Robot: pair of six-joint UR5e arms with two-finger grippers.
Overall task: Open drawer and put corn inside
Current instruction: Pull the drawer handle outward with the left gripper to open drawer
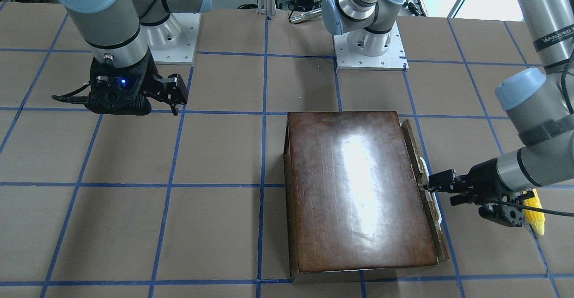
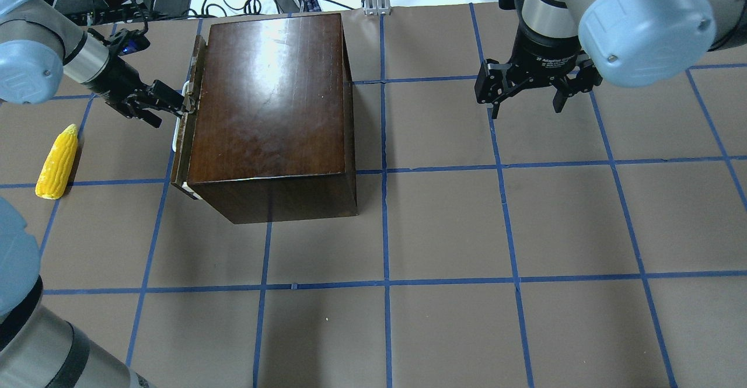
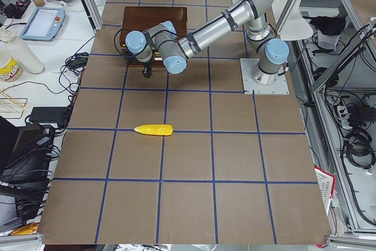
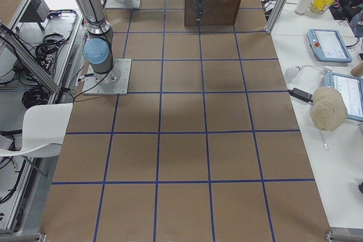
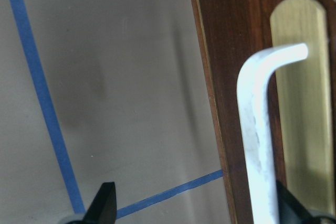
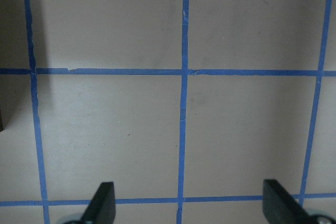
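You have left gripper [image 2: 174, 109] spread wide at drawer [image 2: 188, 125] front. Handle [image 5: 257, 129] sits between its fingers, close by one, not pinched. Corn [image 2: 57, 161] lies flat on counter [image 2: 443, 213] behind that gripper, apart from box [image 2: 268, 96]. Right gripper [image 2: 525, 108] hangs spread above counter, well away from box.

- box [image 2: 268, 96]: dark-brown wood, high gloss, its top throwing back a white glare.
- drawer [image 5: 231, 51] front: dark wood, scuffed; its handle [image 5: 257, 129] whitish, worn and mottled.
- corn [image 2: 57, 162]: bright yellow, ribbed, plastic-looking.
- worktop [image 2: 443, 219]: matt brown paper-like sheet, lined with blue tape.
- left end effector [image 2: 178, 103] and right end effector [image 2: 526, 111]: matt black.
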